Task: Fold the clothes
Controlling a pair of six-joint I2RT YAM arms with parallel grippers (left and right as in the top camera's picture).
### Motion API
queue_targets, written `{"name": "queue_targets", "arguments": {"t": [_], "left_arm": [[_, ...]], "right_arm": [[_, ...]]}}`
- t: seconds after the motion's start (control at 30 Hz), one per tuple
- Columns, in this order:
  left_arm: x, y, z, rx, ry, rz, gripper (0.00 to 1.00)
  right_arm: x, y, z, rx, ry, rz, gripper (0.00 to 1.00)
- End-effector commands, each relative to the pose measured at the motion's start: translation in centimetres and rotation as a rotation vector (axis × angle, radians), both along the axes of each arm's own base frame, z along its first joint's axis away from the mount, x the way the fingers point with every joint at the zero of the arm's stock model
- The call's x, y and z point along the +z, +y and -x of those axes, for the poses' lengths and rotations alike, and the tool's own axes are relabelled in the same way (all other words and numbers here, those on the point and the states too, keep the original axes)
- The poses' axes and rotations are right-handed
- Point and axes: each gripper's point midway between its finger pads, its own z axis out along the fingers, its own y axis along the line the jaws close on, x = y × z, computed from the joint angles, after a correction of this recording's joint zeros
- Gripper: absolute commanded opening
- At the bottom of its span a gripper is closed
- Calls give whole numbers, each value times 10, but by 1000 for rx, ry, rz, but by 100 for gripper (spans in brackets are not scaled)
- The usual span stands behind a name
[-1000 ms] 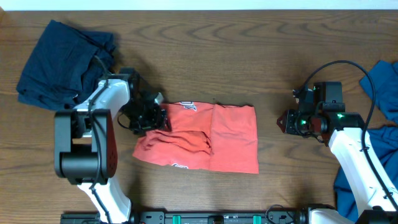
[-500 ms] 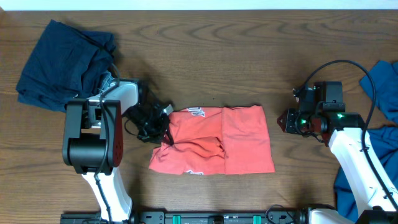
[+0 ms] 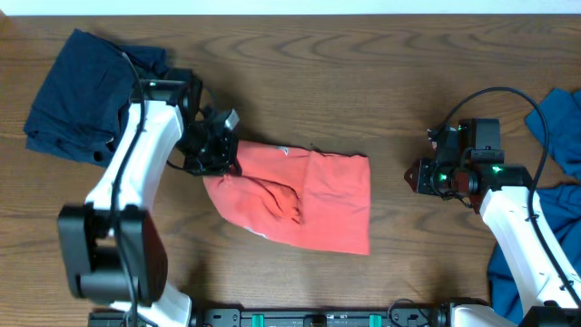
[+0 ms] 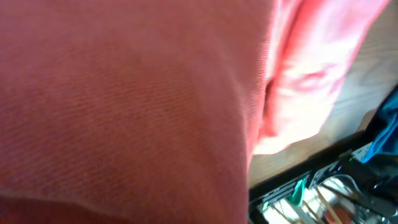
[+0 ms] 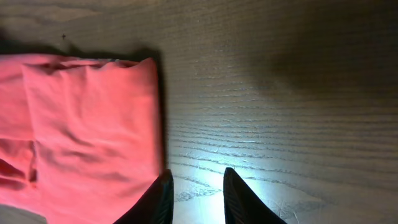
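While left jaws clamp red garment (image 3: pixel 318 195) corner, right jaws apart, empty; white print (image 3: pixel 284 152) unreadable.

Overhead looks straight down on my table (image 3: pixel 363 73). My left wrist camera sits pressed against the red garment (image 4: pixel 124 93); my right sees its edge too.

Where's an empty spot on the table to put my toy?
Best: the bare table beyond the red shirt, from the navy pile across to the right gripper. Also the strip between shirt and that gripper. Crowded around the left gripper and by the blue clothes.
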Motion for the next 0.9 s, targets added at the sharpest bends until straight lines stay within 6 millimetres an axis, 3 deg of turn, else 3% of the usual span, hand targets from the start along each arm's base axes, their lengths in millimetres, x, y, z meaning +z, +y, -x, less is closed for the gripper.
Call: {"name": "queue_targets", "arguments": {"t": [0.0,0.17,0.53,0.87], "left_arm": [[17,-9,1,37,-26,-28,6],[27,-31,9,24,-37,-26,6],[19,-99,30,-31,-78,-127,6],[16,-157,30,-25,-181,-105,6]], "right_arm": [[7,2,-4,23,-28,6,25],[7,2,-4,23,-29,6,25],[6,2,-3,23,-27,6,26],[5,3,-2,14,-16,-4,27]]}}
